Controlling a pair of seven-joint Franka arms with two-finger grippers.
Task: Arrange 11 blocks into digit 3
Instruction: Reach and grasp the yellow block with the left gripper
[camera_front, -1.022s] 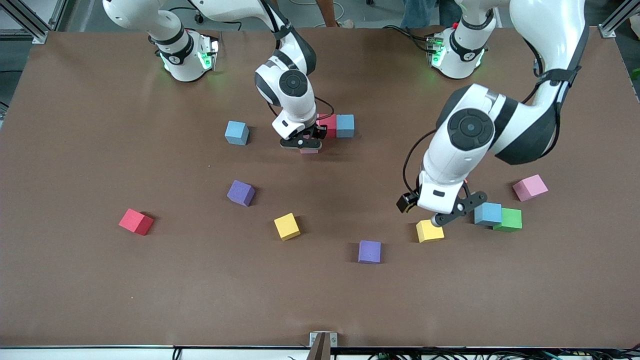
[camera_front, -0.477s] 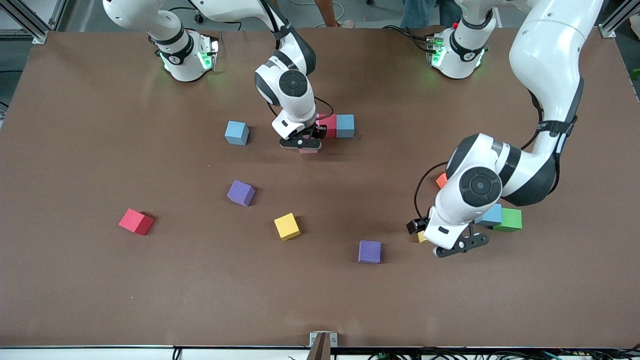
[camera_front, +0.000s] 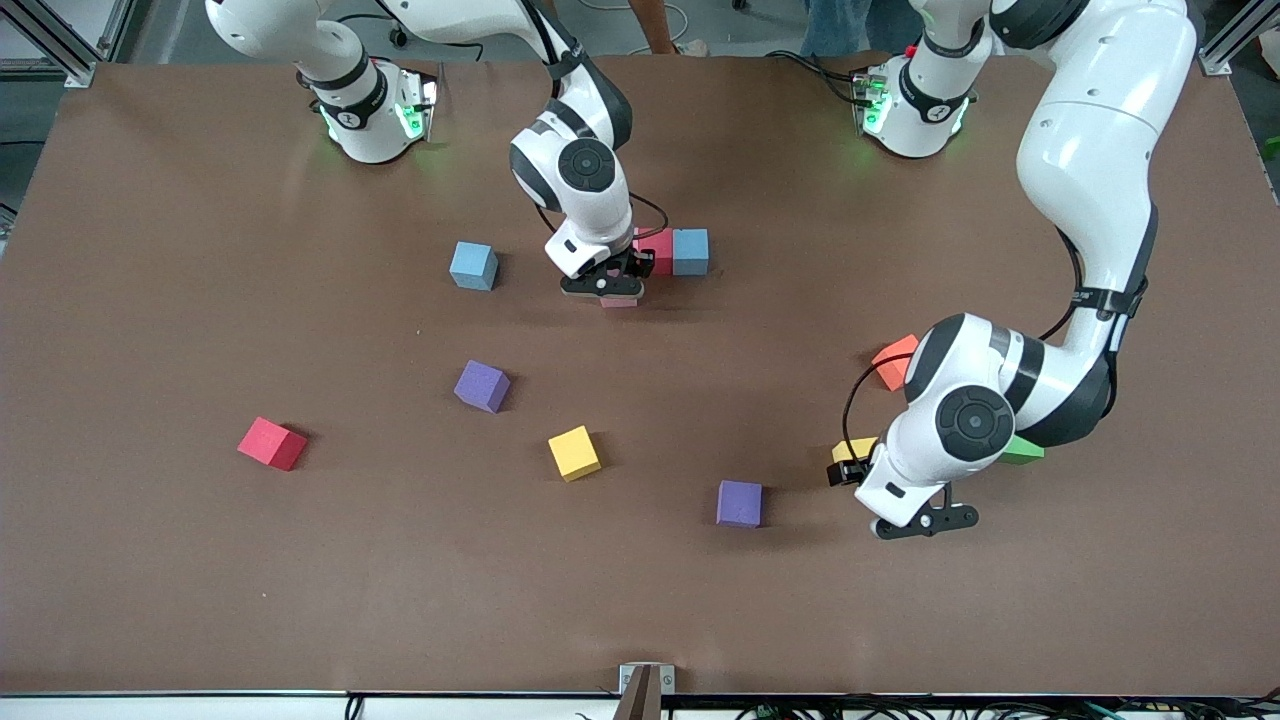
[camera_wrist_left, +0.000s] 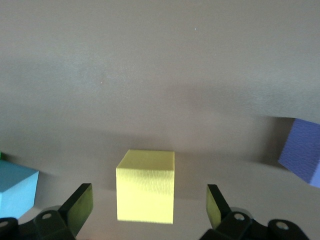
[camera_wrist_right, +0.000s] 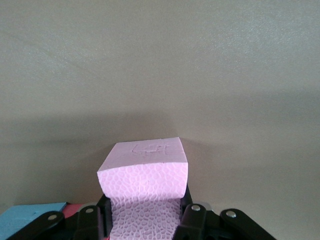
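Since the earlier frames the left arm has been swung toward the camera edge of the tabletop (camera_front: 200, 600), so that the left pincer (camera_front: 925, 522) is now brought low just beside the yellow block (camera_wrist_left: 145, 186) and the orange block (camera_front: 893, 362) is uncovered. The left pincer is spread wide, with that yellow block seen between its fingers (camera_wrist_left: 80, 204) but not yet touched. A light blue block (camera_wrist_left: 16, 189) lies just beside the yellow one, and the green block (camera_front: 1022, 452) is mostly hidden under the arm. The right pincer (camera_front: 604, 285) has not been moved; it is clamped on a pink block (camera_wrist_right: 145, 192), held low beside the red block (camera_front: 660, 250) and light blue block (camera_front: 690, 251) that begin the digit 3.

If the left pincer is closed off-centre, the yellow block may be twisted or the neighbouring light blue block nudged. If the pink block is released askew, the red block may be pushed and the row left gapped.
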